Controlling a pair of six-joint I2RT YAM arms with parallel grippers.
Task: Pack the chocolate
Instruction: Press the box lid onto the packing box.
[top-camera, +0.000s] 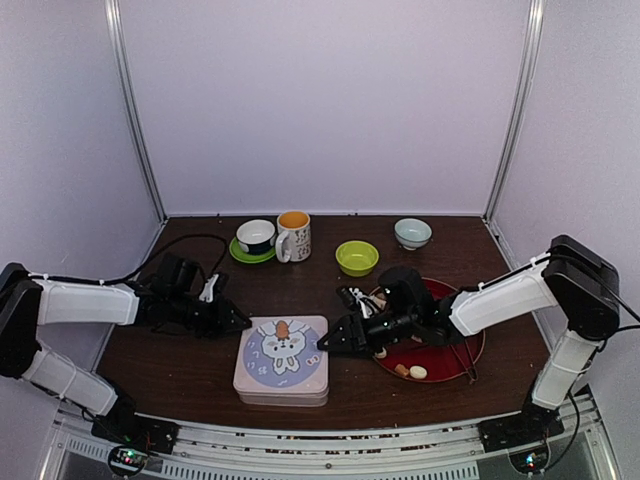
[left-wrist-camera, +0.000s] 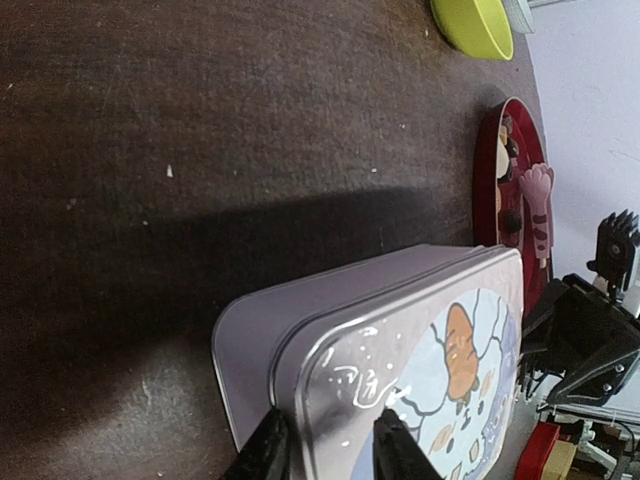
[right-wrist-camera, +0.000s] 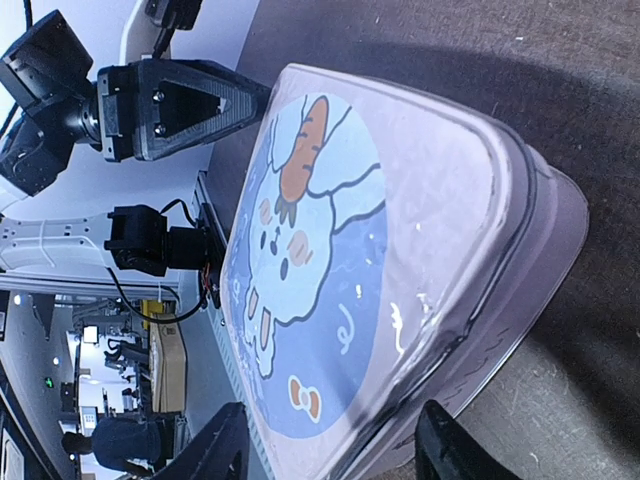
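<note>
Both my arms reach low to the rabbit tin (top-camera: 283, 372), one at each side edge.

My left gripper (top-camera: 240, 322) has its fingers (left-wrist-camera: 265, 455) narrowly astride the lid rim; I cannot tell if they pinch it. My right gripper (top-camera: 325, 345) stands apart around the opposite rim, fingers (right-wrist-camera: 445, 450) clear of it. The chocolate (top-camera: 410, 371) is on the red plate (top-camera: 462, 358) under my right forearm. The left wrist view adds the pink tongs (left-wrist-camera: 537, 200) lying on that plate.
</note>
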